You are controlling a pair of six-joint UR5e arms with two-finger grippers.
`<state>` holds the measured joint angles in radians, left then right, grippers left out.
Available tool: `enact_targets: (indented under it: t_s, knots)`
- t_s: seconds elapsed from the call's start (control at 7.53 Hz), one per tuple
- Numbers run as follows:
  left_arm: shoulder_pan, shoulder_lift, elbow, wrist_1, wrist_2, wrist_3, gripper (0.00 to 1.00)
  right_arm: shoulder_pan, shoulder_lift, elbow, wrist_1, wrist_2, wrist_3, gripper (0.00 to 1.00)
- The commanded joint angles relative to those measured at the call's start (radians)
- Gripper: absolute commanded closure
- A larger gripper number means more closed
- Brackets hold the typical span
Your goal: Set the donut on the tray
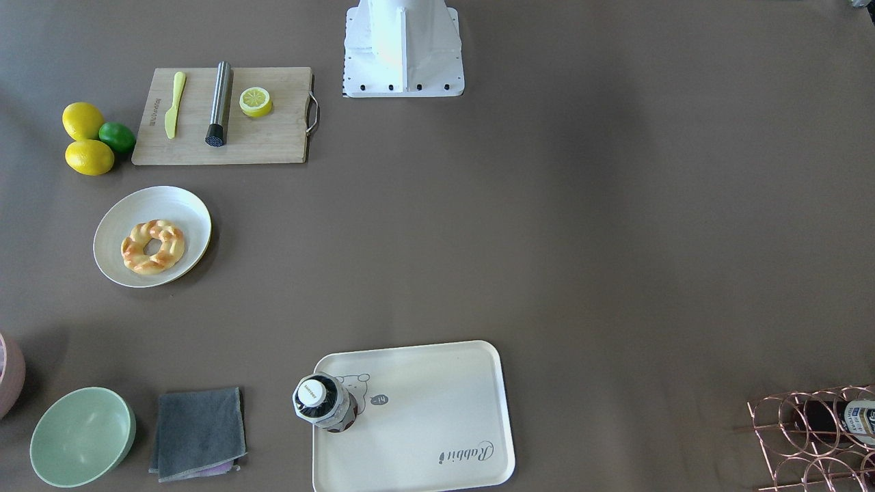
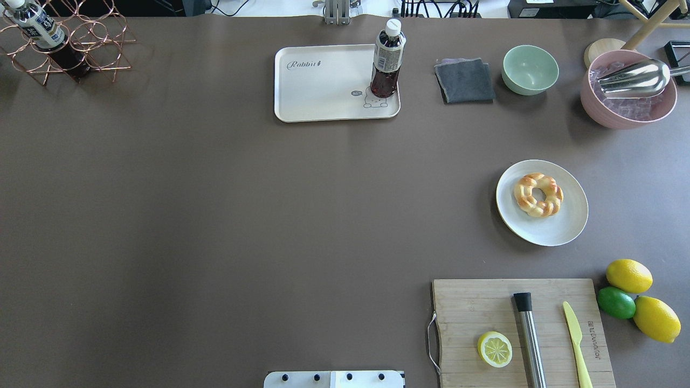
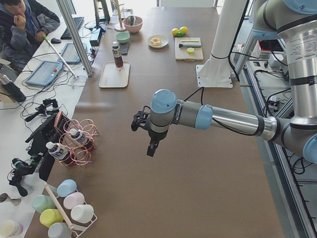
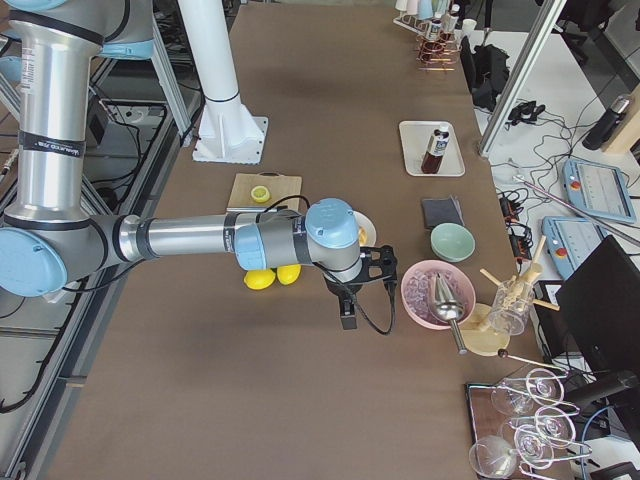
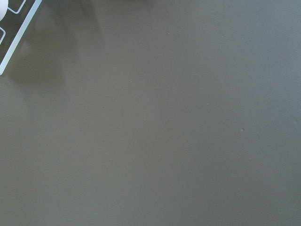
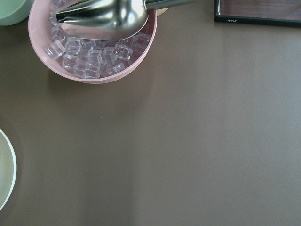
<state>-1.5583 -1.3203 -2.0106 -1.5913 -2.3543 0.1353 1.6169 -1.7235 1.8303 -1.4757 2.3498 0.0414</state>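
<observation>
The donut [image 1: 153, 247] is a twisted golden ring lying on a round white plate [image 1: 179, 205]; it also shows in the overhead view [image 2: 538, 194]. The cream tray [image 1: 424, 410] with "Rabbit" script lies at the far middle of the table [image 2: 323, 86], with a dark drink bottle [image 2: 386, 64] standing on one corner. My left gripper [image 3: 153, 148] hangs over bare table far from both, and I cannot tell whether it is open. My right gripper [image 4: 347, 318] hangs near the pink bowl, beyond the plate, and I cannot tell whether it is open.
A wooden cutting board [image 2: 485, 302] holds a lemon half [image 2: 495, 349], a steel muddler and a yellow knife. Two lemons and a lime [image 2: 616, 302] lie beside it. A grey cloth [image 2: 464, 81], green bowl [image 2: 530, 69], pink ice bowl [image 6: 91, 52] and copper bottle rack [image 2: 64, 43] line the far edge.
</observation>
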Motion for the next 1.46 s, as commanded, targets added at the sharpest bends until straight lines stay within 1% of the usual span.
enact_targets:
  t_s: [0.0,0.53,0.66,0.8,0.93,1.33]
  knots:
    - [-0.009,0.013,0.0,-0.012,0.004,0.006,0.02,0.0,-0.005,0.0,0.0,0.0,0.0,0.0]
    - [-0.009,0.022,0.0,-0.004,-0.007,-0.045,0.02,0.0,-0.025,0.003,0.011,0.016,0.0,0.0]
    - [-0.009,0.027,0.003,-0.006,-0.005,-0.074,0.02,0.0,-0.025,0.003,0.011,0.016,0.0,0.0]
    - [-0.009,0.027,0.0,-0.01,-0.003,-0.154,0.02,0.0,-0.03,0.006,0.012,0.016,0.0,0.0]
    - [-0.009,0.027,-0.003,-0.012,-0.003,-0.178,0.02,0.0,-0.028,0.006,0.011,0.017,0.0,0.0]
    - [-0.009,0.03,0.0,-0.013,-0.003,-0.178,0.02,0.0,-0.03,0.006,0.011,0.036,0.0,0.0]
